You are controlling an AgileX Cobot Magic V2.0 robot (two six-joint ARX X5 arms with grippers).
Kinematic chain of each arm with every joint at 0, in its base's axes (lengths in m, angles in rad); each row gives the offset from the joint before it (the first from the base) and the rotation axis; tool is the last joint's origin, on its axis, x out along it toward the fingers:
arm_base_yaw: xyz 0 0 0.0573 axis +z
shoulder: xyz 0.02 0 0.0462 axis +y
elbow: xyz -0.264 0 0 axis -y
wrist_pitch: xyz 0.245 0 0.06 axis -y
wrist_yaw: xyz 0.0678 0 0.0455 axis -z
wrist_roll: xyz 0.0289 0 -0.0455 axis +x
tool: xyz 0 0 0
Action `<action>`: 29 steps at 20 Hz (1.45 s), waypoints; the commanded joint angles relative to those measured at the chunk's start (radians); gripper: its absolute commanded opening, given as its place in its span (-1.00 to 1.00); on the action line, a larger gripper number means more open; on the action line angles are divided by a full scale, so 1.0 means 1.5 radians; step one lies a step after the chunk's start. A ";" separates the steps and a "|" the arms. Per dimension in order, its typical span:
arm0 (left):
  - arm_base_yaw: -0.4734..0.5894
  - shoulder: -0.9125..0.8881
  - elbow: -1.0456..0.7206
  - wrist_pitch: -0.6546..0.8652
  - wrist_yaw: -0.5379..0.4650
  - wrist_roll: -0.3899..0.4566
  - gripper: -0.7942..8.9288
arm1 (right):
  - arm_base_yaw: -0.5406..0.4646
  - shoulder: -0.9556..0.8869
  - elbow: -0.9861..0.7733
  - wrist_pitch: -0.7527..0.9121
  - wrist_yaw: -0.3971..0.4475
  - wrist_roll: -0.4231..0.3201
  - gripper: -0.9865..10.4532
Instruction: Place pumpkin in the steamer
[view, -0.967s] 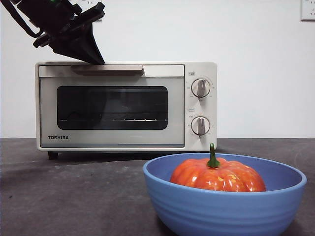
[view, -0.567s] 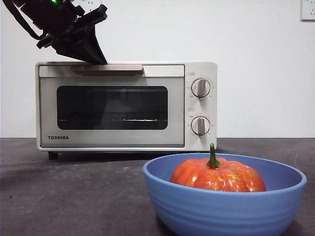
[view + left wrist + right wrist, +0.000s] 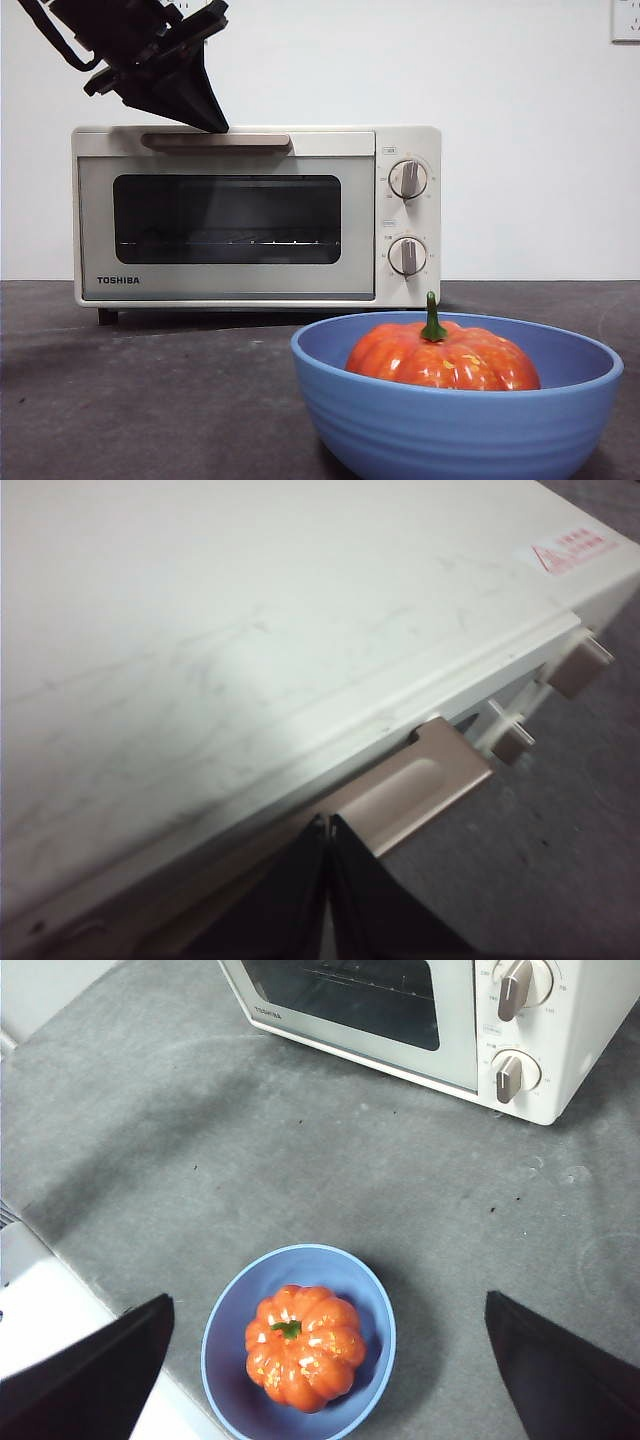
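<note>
Left gripper point(image 3: 215, 122) pinched shut, tips down at the steamer's point(image 3: 250, 215) handle point(image 3: 215, 141), which runs lengthwise along the door's top edge; probably hooked behind the bar, though contact hard to make out. Door shut or barely cracked. Farther right, pumpkin point(image 3: 440, 357) sitting in the bowl point(image 3: 455, 425), well apart from the steamer, below the spread-open right gripper point(image 3: 330, 1360).

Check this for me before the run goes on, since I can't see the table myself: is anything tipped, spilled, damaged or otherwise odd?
Nothing stands out. The steamer stands level with its door shut, the pumpkin sits upright in the blue bowl, and nothing is spilled. The left gripper, fingers together, is at the door handle; the right gripper hangs open high above the bowl.
</note>
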 commanded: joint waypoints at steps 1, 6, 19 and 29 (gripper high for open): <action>-0.012 0.020 -0.004 -0.063 -0.003 0.006 -0.81 | 0.004 0.002 0.007 0.004 -0.001 0.005 0.02; -0.030 0.019 -0.004 -0.129 -0.001 0.005 -0.81 | 0.004 0.002 0.007 0.005 -0.001 0.005 0.02; -0.051 0.019 -0.004 -0.280 -0.001 -0.002 -0.81 | 0.004 0.002 0.007 0.010 -0.001 0.002 0.02; -0.052 0.019 -0.004 -0.342 -0.001 -0.040 -0.81 | 0.004 0.002 0.007 0.009 -0.001 0.003 0.02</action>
